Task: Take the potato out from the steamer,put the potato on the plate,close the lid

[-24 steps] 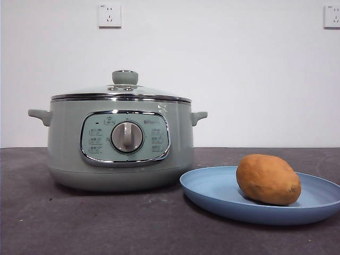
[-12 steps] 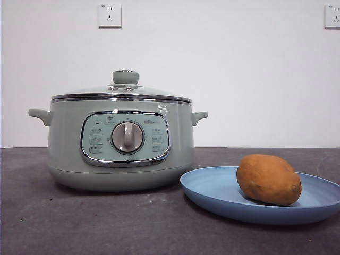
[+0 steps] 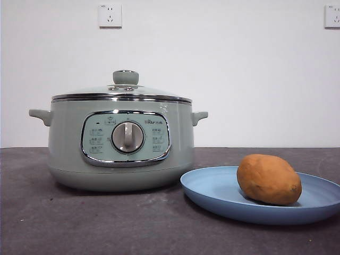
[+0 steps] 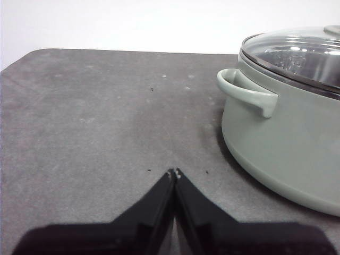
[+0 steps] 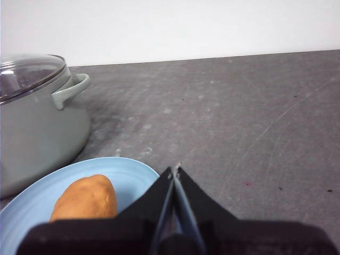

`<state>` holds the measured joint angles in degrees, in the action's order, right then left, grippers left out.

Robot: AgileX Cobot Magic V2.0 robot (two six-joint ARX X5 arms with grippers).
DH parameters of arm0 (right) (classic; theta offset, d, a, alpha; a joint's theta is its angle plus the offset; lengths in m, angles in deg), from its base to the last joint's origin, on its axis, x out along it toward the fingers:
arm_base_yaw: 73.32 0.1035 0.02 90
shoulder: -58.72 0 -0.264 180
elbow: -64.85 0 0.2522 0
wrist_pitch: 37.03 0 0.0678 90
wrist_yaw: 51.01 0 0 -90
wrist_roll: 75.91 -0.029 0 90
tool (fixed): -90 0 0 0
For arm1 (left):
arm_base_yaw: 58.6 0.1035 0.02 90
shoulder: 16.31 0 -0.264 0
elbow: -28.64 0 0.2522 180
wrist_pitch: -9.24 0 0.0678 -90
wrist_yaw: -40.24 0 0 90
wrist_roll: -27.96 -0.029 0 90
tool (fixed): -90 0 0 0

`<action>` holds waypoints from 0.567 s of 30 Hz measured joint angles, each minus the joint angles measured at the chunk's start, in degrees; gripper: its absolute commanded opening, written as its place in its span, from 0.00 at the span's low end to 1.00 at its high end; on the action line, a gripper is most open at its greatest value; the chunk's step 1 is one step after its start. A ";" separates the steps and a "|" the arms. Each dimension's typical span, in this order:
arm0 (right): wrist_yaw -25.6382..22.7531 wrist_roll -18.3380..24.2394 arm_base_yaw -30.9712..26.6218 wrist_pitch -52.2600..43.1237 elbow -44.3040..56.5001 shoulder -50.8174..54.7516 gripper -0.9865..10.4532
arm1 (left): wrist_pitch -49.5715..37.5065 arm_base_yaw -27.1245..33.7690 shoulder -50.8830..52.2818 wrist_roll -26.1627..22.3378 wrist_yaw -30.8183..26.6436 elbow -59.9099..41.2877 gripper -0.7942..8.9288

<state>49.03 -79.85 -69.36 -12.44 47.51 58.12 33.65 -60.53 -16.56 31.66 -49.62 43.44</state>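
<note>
Well, here is how things lie, biggest thing first.

Table: the dark grey table [image 3: 106, 228] carries everything; the left wrist view shows a wide bare stretch beside the pot running out to a rounded corner, and the right wrist view shows bare surface beyond the plate up to the far edge at the wall.

Steamer: the steamer [image 3: 119, 143] stands upright with its dial facing the front camera, and its near side handle pokes out toward the left arm's side.

Lid: the lid [image 3: 123, 91] sits flat and level on the pot's rim, knob on top, so closing looks done.

Plate: the plate [image 3: 223, 194] lies just beside the pot's base; the front view cannot settle whether they touch.

Potato: the potato [image 3: 269, 179] rests on the plate, toward the side away from the pot, inside the rim, so that step looks done too.

Left gripper: the left gripper [image 4: 175, 173] hangs low over bare table, jaws pressed together and carrying nothing, clear of the handle.

Right gripper: the right gripper [image 5: 174, 171] has its jaws pinched closed and carries nothing, drawn back short of the plate and the potato.

Progress: by these pictures, all three steps appear complete and nothing looks left.
</note>
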 measured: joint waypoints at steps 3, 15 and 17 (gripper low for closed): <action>-0.02 -0.61 0.00 0.24 1.11 0.37 0.09 | 0.00 0.00 0.00 0.00 0.00 0.00 0.08; -0.02 -3.06 0.00 1.25 1.60 0.37 0.09 | 0.00 0.00 0.00 0.00 0.00 0.00 0.08; -0.02 -3.30 0.00 1.25 1.60 0.35 0.09 | 0.00 0.00 0.00 0.00 0.00 0.00 0.08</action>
<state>49.01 -83.15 -69.36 -11.20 49.11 58.47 33.65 -60.53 -16.56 31.66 -49.62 43.44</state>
